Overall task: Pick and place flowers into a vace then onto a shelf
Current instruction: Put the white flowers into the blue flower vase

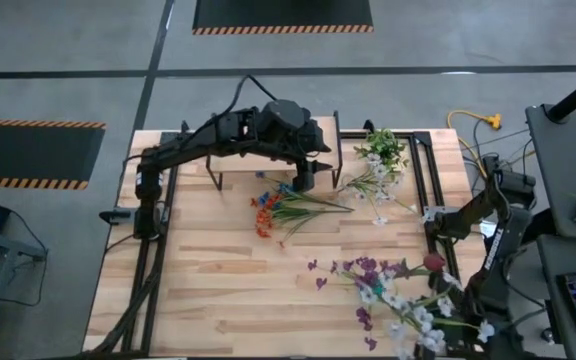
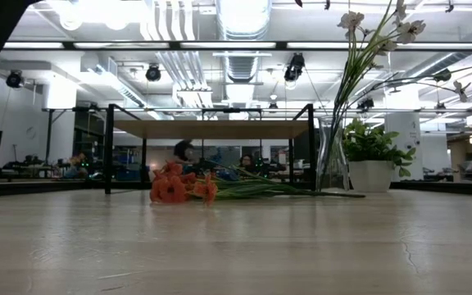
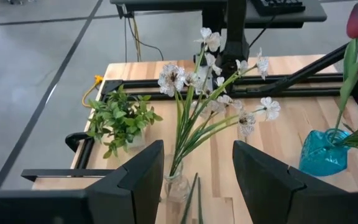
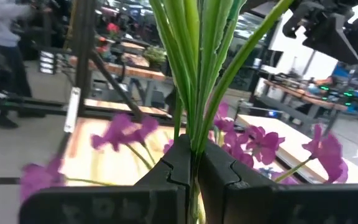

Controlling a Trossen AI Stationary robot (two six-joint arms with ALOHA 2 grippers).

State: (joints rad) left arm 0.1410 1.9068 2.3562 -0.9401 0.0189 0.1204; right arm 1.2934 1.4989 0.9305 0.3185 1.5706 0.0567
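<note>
Several green stems [image 4: 194,68] sit clamped in right end effector [image 4: 194,168].

The wooden table [image 1: 218,290] carries a low shelf [image 2: 211,129] on black legs at its far side. Orange flowers [image 1: 265,212] lie flat near the middle, beside a glass vase [image 2: 331,160], a potted plant [image 3: 119,120] and a blue vase [image 3: 321,152]

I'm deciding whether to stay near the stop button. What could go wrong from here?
1. The left gripper, open, hovers near the clear glass vase of white flowers; descending could tip it.
2. The right gripper is shut on a bundle of green stems; some may slip or snag.
3. The orange flowers lie loose on the table, easily swept aside.
</note>
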